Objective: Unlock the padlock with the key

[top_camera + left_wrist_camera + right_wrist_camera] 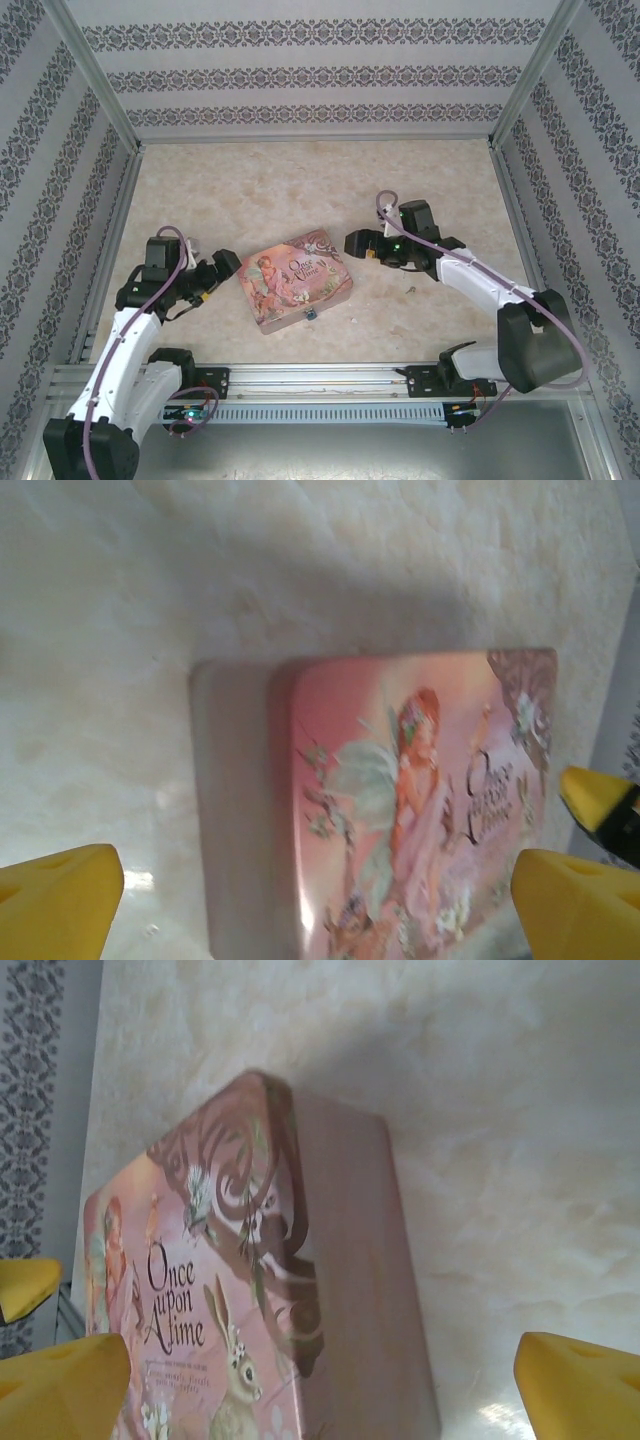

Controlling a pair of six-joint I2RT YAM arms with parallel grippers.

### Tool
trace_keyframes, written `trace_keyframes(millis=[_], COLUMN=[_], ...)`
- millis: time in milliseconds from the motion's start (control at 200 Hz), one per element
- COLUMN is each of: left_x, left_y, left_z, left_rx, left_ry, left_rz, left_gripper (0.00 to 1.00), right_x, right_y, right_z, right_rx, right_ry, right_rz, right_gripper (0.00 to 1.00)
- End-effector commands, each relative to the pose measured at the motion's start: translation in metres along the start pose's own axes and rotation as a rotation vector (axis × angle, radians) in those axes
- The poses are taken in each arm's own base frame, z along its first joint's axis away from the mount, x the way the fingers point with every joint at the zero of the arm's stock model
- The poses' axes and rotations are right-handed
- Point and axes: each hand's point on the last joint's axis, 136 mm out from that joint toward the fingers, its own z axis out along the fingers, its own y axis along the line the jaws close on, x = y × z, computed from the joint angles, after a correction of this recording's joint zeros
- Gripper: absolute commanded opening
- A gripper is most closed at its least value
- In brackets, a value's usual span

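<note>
The tiny blue padlock (311, 314) hangs at the front edge of the pink illustrated tin (297, 279) in the middle of the table. The key (410, 290) is a small grey speck lying on the table to the right of the tin, below my right arm. My left gripper (227, 267) hovers at the tin's left end, open, its yellow fingertips (60, 900) spread wide over the tin (400, 810). My right gripper (357, 243) is at the tin's far right corner, also open, with nothing between its fingertips (580, 1385) but the tin (250, 1290) below.
Patterned walls close in the table on three sides, with metal posts at the corners. A metal rail (320, 378) runs along the near edge between the arm bases. The other arm's yellow fingertip (595, 795) peeks in at the edge of each wrist view.
</note>
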Motion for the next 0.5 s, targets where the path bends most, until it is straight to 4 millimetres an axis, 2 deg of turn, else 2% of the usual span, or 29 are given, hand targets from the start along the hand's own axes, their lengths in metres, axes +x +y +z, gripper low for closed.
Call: trace_keyframes(millis=[0, 285, 495], left_x=[0.024, 0.044, 0.049], left_y=[-0.004, -0.026, -0.025], left_z=[0.009, 0.044, 0.055], left_rx=[0.046, 0.124, 0.11], left_ry=[0.098, 0.193, 0.219], left_rz=[-0.047, -0.009, 0.001], left_gripper=[1.0, 1.0, 1.0], right_x=[0.009, 0.02, 0.024], right_y=[0.012, 0.024, 0.025], right_z=[0.008, 0.026, 0.029], right_rx=[-0.029, -0.054, -0.045], right_ry=[0.061, 0.157, 0.18], right_rz=[0.025, 0.023, 0.017], right_gripper=[0.98, 0.98, 0.98])
